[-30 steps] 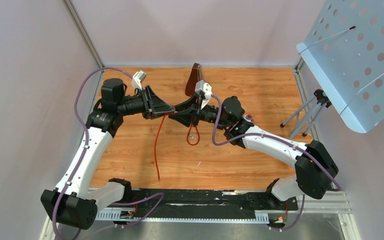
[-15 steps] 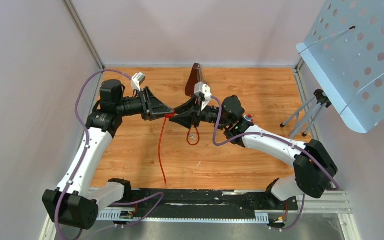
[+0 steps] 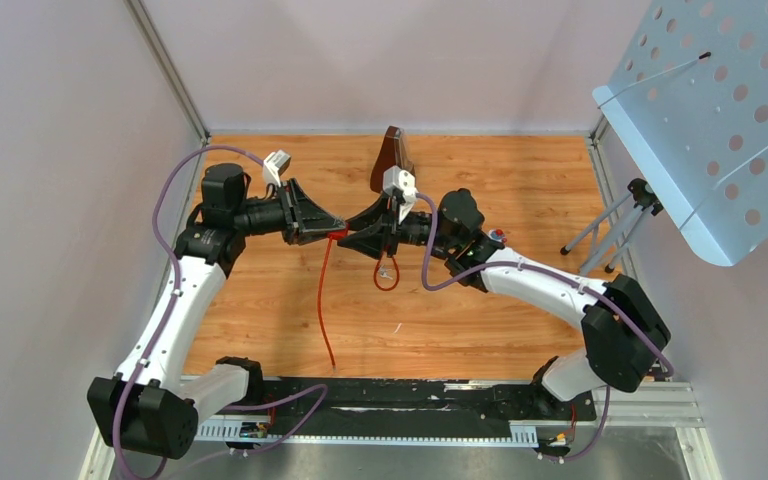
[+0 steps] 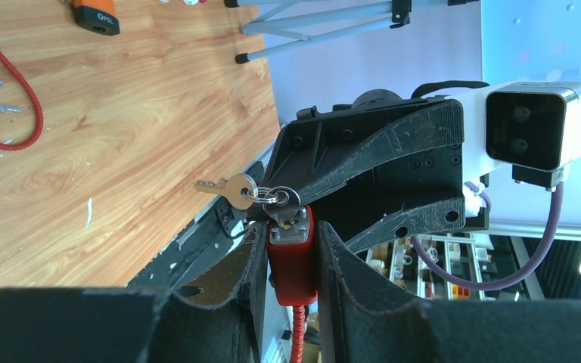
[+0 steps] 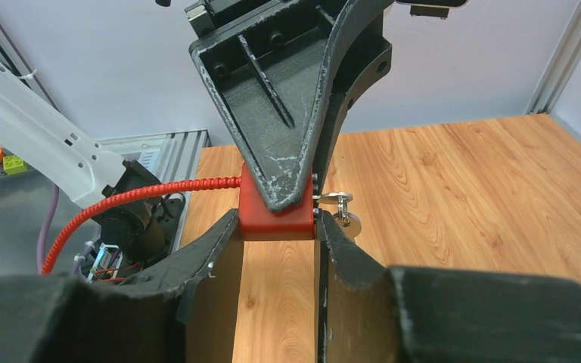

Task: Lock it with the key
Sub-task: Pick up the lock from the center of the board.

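Note:
A red lock (image 4: 293, 257) with a red cable (image 3: 322, 290) hanging from it is held above the table. My left gripper (image 3: 338, 228) is closing on the lock's sides, seen in the left wrist view (image 4: 291, 236). A silver key (image 4: 284, 203) sits in the lock's metal face, with a second key (image 4: 227, 187) hanging on its ring. My right gripper (image 5: 276, 223) faces the left one and spans the lock (image 5: 272, 215) end to end, both fingertips touching it. The key (image 5: 334, 199) sticks out just beyond its right finger.
A small red cable loop with keys (image 3: 387, 275) lies on the wooden table (image 3: 520, 330) below the grippers. A brown object (image 3: 390, 158) stands at the back. A tripod (image 3: 610, 225) with a perforated panel (image 3: 720, 110) is at the right. A small orange-and-black item (image 4: 94, 15) lies nearby.
The right arm has shifted a little to the left. The right gripper still holds the lock, and the hanging cable has swung slightly right.

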Action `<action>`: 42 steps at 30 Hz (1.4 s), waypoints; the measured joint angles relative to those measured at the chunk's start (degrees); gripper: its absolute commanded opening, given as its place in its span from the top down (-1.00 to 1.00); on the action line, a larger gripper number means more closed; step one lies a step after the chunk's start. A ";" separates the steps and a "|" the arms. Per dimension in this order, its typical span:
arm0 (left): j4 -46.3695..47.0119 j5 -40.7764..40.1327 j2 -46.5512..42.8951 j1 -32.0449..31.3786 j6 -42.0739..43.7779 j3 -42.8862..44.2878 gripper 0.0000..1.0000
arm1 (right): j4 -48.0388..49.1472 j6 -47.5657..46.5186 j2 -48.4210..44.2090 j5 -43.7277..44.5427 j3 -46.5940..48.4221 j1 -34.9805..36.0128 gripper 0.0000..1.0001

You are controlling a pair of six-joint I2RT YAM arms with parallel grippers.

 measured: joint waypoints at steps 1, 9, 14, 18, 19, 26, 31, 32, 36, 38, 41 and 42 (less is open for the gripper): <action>0.00 0.00 0.00 0.04 -0.04 -0.02 0.43 | 0.00 -0.17 0.09 -0.11 0.07 -0.02 0.89; 0.57 1.01 0.02 0.24 0.31 -0.24 0.10 | -0.63 -0.50 0.87 -1.29 1.09 -0.11 0.89; 0.37 1.25 0.35 0.26 0.94 -0.24 0.41 | -1.03 -0.50 1.36 -1.84 1.46 -0.20 0.89; 0.13 1.27 0.63 0.37 0.48 -0.28 0.96 | -1.36 -1.11 1.40 -2.05 1.73 -0.35 0.89; 0.00 1.27 0.70 0.42 -0.04 -0.28 0.99 | -1.38 -1.57 1.44 -2.08 1.73 -0.35 0.86; -0.24 0.13 0.94 0.57 0.57 -0.24 1.00 | -3.58 0.72 2.34 -1.16 3.13 -0.37 -0.46; -3.85 -6.67 1.36 0.57 6.10 3.15 1.00 | -7.67 9.99 2.08 3.58 4.09 -0.31 -0.49; -5.42 -9.73 1.79 0.63 7.85 5.22 1.00 | -9.31 12.15 1.70 5.42 4.42 -0.33 -0.49; -7.93 -19.54 2.89 0.68 12.70 11.82 1.00 | -16.57 21.92 -2.62 14.95 4.50 -0.37 -0.46; -7.78 -23.85 2.93 0.68 14.21 14.10 1.00 | -20.31 28.65 -6.45 20.98 4.07 -0.39 -0.38; -5.66 -28.63 2.93 0.68 15.08 15.58 1.00 | -26.23 41.92 -11.67 29.05 4.00 -0.79 -0.29; -4.48 -29.92 2.93 0.68 15.15 15.61 1.00 | -27.56 45.88 -12.79 30.71 4.00 -0.96 -0.29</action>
